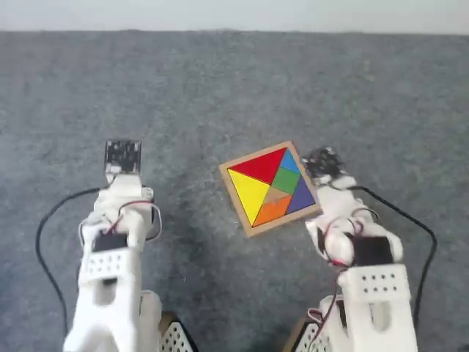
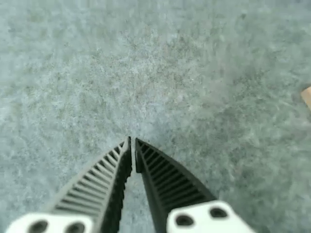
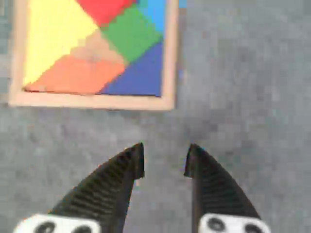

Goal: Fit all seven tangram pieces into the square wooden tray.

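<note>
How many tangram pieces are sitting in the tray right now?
7, all inside the wooden tray: red and light blue at the far side, yellow left, green and tan mid, orange and dark blue along the near edge.

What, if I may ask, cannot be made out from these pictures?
Tray: the right wrist view's edge cuts off its far part and most of the red piece.
Tray corner: the left wrist view's edge cuts off the rest.
Jaws, high view: hidden beneath the left arm and right arm.
Whether the pieces lie flush: too small, high view.
</note>
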`<act>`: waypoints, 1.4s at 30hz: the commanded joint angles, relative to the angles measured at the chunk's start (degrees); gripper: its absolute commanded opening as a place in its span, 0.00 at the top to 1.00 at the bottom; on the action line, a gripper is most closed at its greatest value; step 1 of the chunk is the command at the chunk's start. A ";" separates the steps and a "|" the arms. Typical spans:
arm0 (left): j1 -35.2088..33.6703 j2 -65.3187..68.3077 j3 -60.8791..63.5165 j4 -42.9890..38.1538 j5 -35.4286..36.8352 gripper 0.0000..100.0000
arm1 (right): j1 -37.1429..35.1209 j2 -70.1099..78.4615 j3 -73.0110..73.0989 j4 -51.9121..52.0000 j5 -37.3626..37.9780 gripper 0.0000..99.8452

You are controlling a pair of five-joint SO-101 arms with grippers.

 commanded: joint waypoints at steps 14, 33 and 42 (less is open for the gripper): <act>3.96 -52.84 14.11 29.54 -0.70 0.98 | 12.26 -20.00 15.38 -0.22 -0.09 0.99; 4.22 -57.05 13.93 49.05 -0.70 0.98 | 23.96 -39.43 30.42 7.43 -0.09 0.99; 4.22 -57.05 13.93 49.05 -0.70 0.98 | 40.75 -39.43 30.42 7.69 -0.09 0.99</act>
